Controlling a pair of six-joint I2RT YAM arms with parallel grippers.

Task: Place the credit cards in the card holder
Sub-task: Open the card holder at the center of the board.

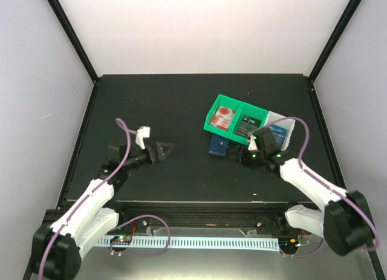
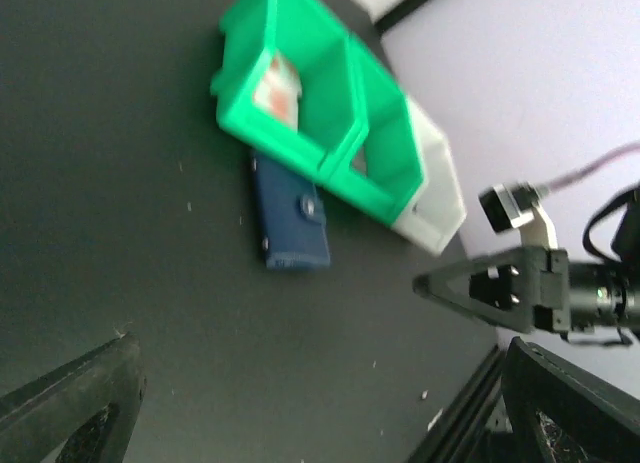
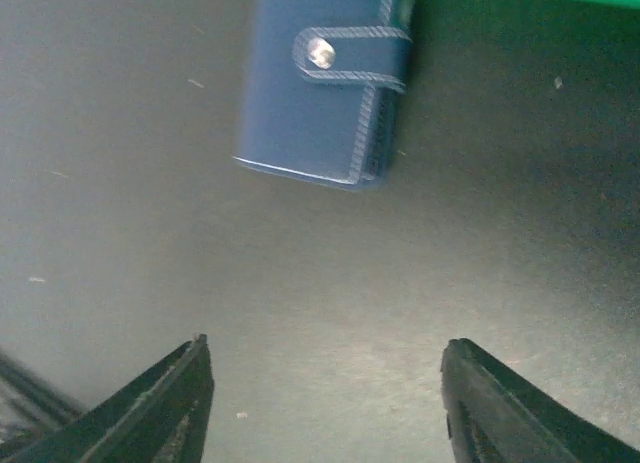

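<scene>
The card holder (image 1: 217,147) is lying flat and snapped shut on the black surface (image 1: 151,104). It is sitting just beside the near side of the row of bins (image 1: 240,113), below the left green one. Inside that row, a red-and-white credit card (image 1: 224,118) is resting in the left green bin. A dark credit card (image 1: 249,124) is sitting in the middle green one, and a blue credit card (image 1: 280,135) is lying in the white bin at the right end. The right gripper (image 3: 330,403) is hovering on the near side of the row, just short of the card holder, its jaws spread wide and gripping nothing. The left gripper (image 1: 163,150) is hanging well off to the left of the row, its jaws also spread and empty.
</scene>
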